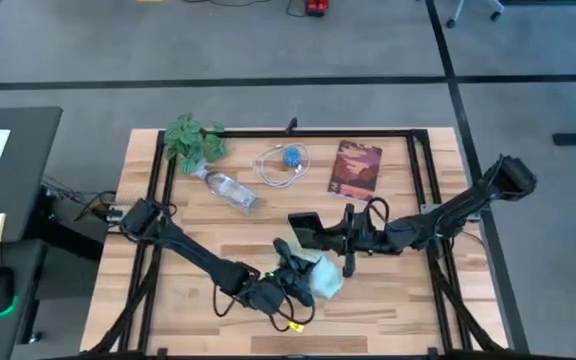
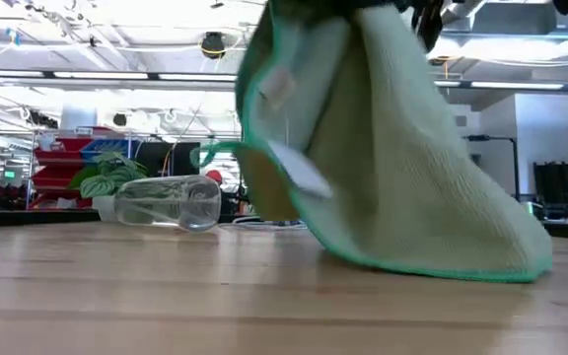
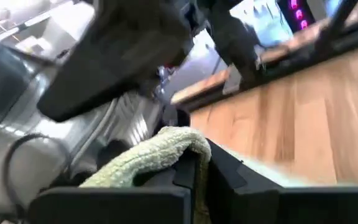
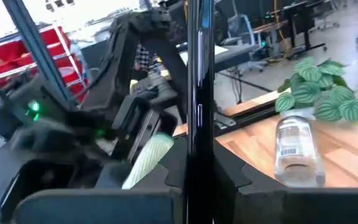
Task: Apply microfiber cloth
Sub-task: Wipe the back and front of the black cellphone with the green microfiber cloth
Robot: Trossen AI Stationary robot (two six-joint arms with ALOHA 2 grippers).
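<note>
- Left gripper [image 1: 290, 272] sits near the front middle of the counter [image 1: 388, 310], its jaws clamped on a fold of the microfiber cloth [image 1: 322, 276]; the left wrist view shows pale pile bunched over one of its fingers [image 3: 194, 177].
- Right gripper [image 1: 320, 238] is just behind it, closed on a thin black phone [image 4: 199, 93], which it holds edge-on, just beside the cloth.
- From the low view, the cloth [image 2: 402, 158] hangs from above in a loose drape, with its lower hem trailing on or just above the wood.
- Handling, as I judge it: the cloth is light, soft and limp, so it will fold and swing rather than hold a shape. Its nap should grip well, and nothing about it is fragile.
- Best hold is probably a pinch on a bunched edge or corner, as now, leaving a free flap to lie against the phone's face.
- The phone is stiff and smooth, and so likelier to slip between the jaws if the cloth presses hard.
- Hard to make out: whether the cloth actually touches the phone; both wrist views are crowded by dark arm parts.
- In the low view both grippers are cut off at the top edge, and the phone is hidden behind the cloth.
- A clear bottle [image 1: 233, 190] and a leafy plant [image 1: 194, 138] lie side by side, farther back.
</note>
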